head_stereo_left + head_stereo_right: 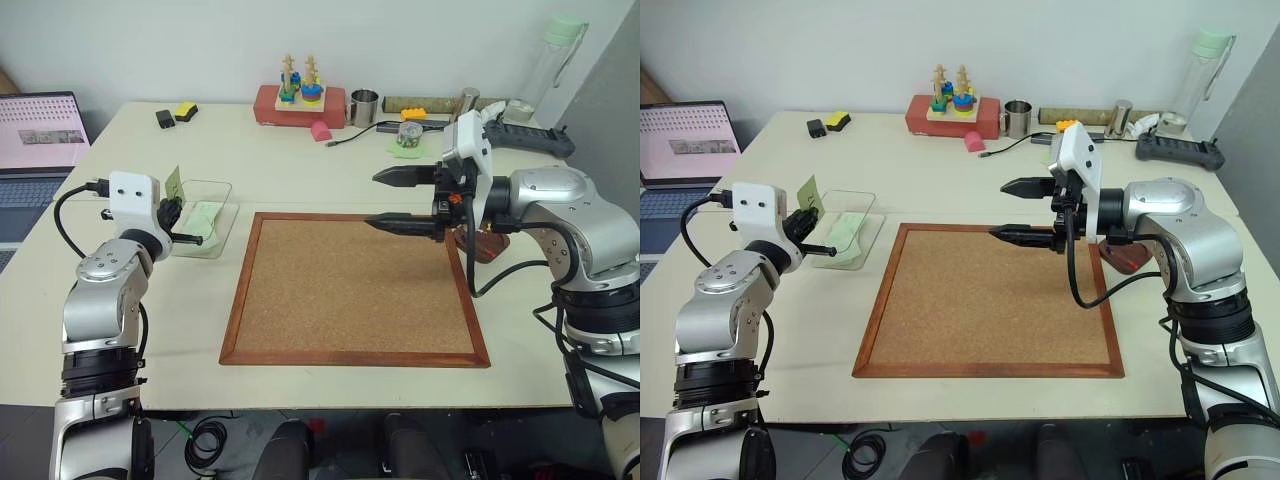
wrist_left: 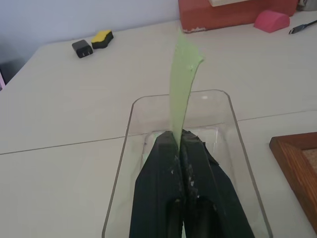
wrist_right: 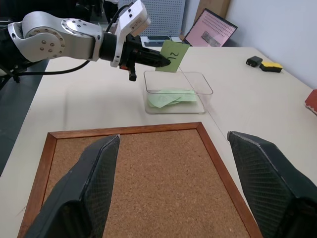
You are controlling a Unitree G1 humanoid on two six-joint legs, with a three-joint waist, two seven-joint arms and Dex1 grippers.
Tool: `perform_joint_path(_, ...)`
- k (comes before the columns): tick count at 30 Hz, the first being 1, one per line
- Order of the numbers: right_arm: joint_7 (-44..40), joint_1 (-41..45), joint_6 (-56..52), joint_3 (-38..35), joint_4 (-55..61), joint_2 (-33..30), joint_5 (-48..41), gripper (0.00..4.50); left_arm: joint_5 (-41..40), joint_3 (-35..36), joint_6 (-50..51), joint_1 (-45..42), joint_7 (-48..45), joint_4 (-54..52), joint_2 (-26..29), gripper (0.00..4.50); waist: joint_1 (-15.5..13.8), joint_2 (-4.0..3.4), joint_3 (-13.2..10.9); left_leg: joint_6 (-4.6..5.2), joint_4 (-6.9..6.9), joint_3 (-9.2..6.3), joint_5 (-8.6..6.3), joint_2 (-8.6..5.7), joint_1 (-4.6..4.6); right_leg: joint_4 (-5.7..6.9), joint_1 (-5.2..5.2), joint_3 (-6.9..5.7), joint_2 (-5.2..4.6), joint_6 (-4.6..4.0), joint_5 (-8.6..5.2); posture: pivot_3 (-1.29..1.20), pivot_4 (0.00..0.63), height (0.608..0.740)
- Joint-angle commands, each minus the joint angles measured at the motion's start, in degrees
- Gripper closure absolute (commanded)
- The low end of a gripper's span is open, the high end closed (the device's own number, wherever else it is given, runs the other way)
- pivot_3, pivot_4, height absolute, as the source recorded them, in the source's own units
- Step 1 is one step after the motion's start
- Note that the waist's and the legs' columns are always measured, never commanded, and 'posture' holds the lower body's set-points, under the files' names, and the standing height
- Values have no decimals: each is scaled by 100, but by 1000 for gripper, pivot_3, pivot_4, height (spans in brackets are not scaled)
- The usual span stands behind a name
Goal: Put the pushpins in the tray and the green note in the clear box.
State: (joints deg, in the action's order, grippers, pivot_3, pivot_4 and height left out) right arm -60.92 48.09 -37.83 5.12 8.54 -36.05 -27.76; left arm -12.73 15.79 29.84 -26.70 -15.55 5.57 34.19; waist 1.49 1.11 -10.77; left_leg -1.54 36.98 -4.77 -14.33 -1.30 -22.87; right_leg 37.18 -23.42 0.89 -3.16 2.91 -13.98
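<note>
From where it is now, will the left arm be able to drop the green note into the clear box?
Probably yes. The left gripper holds the green note above the clear box, whose top is open.

A pale cream counter (image 1: 300, 390) fills the room's middle — plain white wall (image 1: 300, 40) behind it, evenly lit. An open laptop (image 1: 35, 135) glows pink at the side — dark floor (image 1: 230, 440) below the front edge.

Table is carrying one corkboard (image 1: 355, 288), one clear box (image 1: 222, 215) holding two plain green papers (image 3: 172, 97), one green note (image 3: 173, 56) marked "12", one laptop (image 1: 35, 145), one metal cup (image 1: 364, 106), one clear bottle (image 1: 552, 60)
</note>
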Motion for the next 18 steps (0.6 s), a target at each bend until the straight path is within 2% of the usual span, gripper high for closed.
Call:
perform_joint_path(1, 33, 48, 125, -138, 108, -81, 15, 862, 119, -59, -103, -156, -127, 21, 163, 4500, 0, 0, 0, 1, -1, 0, 0, 0, 0, -1, 0, 0, 0, 0, 0, 0, 150, 740)
perform_joint_path(4, 35, 42, 152, -118, 112, -94, 44, 862, 96, -37, -60, -204, -150, 67, 141, 4500, 1, 0, 0, 1, -1, 1, -1, 0, -1, -3, -1, 1, 0, 0, 0, 0, 150, 740)
perform_joint_path(7, 45, 35, 155, -128, 124, -98, 31, 814, 79, -22, -41, -212, -223, 32, 173, 4073, 1, 0, 0, 1, -1, 1, -1, 0, -1, -2, -1, 1, 0, 0, 0, 0, 150, 740)
perform_joint_path(18, 70, 15, 122, -132, 104, -91, -5, 814, 53, 21, 71, -138, -350, -244, 247, 1991, 3, 0, 0, 1, 0, 2, -1, 0, -1, 1, -1, 0, 0, 0, 0, 0, 150, 740)
